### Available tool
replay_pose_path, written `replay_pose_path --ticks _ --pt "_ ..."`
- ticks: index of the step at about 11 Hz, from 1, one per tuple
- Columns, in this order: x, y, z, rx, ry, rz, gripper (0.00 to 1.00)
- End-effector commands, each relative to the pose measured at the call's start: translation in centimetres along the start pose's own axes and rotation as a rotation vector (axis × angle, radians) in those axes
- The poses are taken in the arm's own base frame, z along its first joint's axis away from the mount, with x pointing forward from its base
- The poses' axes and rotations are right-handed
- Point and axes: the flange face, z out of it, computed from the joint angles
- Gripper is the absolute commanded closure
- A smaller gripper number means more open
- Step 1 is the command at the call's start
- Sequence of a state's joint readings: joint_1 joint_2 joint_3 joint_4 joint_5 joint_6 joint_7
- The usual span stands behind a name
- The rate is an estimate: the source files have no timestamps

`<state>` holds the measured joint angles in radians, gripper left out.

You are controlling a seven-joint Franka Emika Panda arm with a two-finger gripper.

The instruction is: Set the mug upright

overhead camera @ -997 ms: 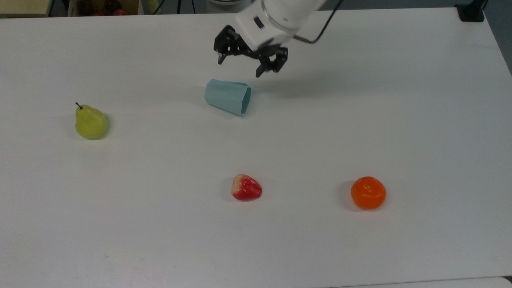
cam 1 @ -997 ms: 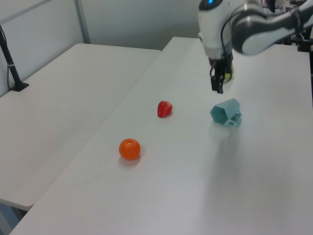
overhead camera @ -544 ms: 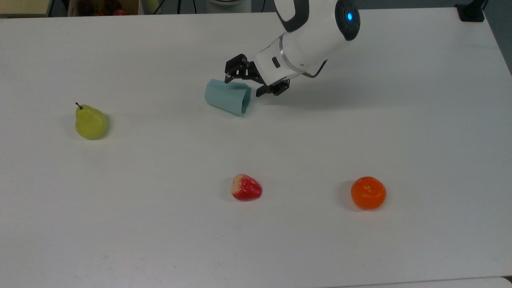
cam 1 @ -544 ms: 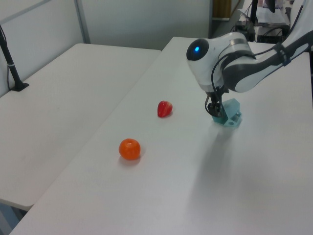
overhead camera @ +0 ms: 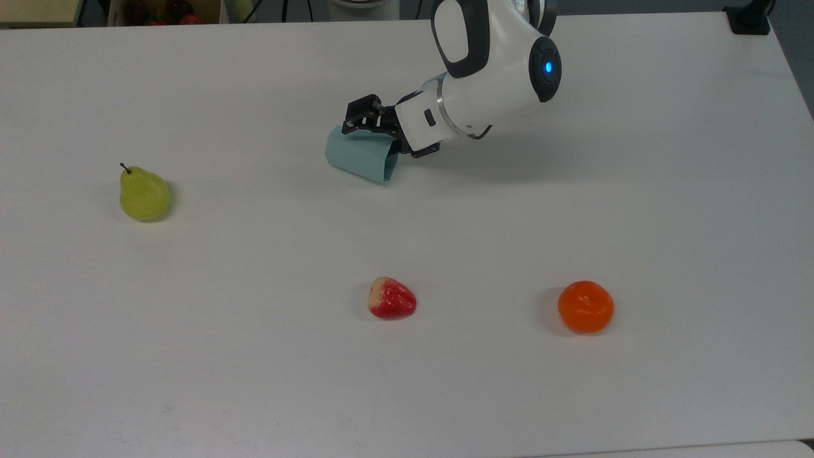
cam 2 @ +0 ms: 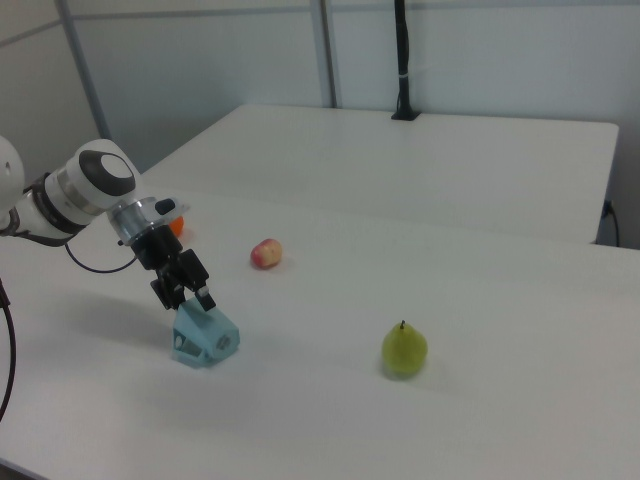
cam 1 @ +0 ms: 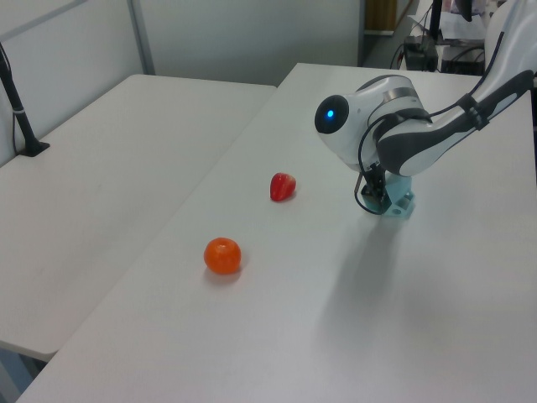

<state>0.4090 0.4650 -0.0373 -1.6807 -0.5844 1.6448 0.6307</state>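
Fruit lies nearest in the top view. A red, strawberry-like piece with a pale end (overhead camera: 392, 298) sits at 6 o'clock on the white table (overhead camera: 254, 381), and a round orange (overhead camera: 586, 307) sits at 4 o'clock. Farther back, at 9 o'clock, a yellow-green pear with a dark stem (overhead camera: 144, 195) lies on its own. All three are well apart from the work, so they look like bystanders rather than obstacles.

Beyond them, at about 12 o'clock from the red piece, the pale teal-blue faceted mug (overhead camera: 359, 154) lies on its side. Its open mouth is turned toward 4 o'clock, so it is not yet upright.

The black two-finger gripper (overhead camera: 381, 141) reaches in low from 2 o'clock on the white arm. Its fingers are spread apart, one at the far flank and one by the mouth. That low, slanted approach probably suits clamping the rim end and tipping the mug up onto its base. Whether the fingers touch it, I cannot tell; the right view shows the gripper (cam 2: 190, 295) close above the mug (cam 2: 205, 338).
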Motion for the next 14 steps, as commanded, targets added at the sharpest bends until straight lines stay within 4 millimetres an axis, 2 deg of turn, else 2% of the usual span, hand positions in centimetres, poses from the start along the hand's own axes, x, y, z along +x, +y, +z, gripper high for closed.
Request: replay_pose_path --ticks 1,3,4,7,10,11,13,14 --pt "0.2 0.2 0.5 -0.041 -0.023 0.014 0.55" --pt "0.2 0.6 0.5 -0.045 -0.03 0.014 0.76" --pt "0.2 1.2 0.2 -0.042 -0.026 0.021 0.83" --pt "0.8 6.1 -1.7 -0.034 -0.077 -0.05 0.95" --pt "0.6 7.7 -2.3 0.008 -0.087 -0.085 0.99" --pt "0.5 8.4 -2.9 0.08 -0.084 -0.087 0.99" --pt "0.7 9.3 -6.2 0.318 0.022 -0.11 0.99" --pt "0.7 9.3 -6.8 0.399 0.042 -0.148 0.99"
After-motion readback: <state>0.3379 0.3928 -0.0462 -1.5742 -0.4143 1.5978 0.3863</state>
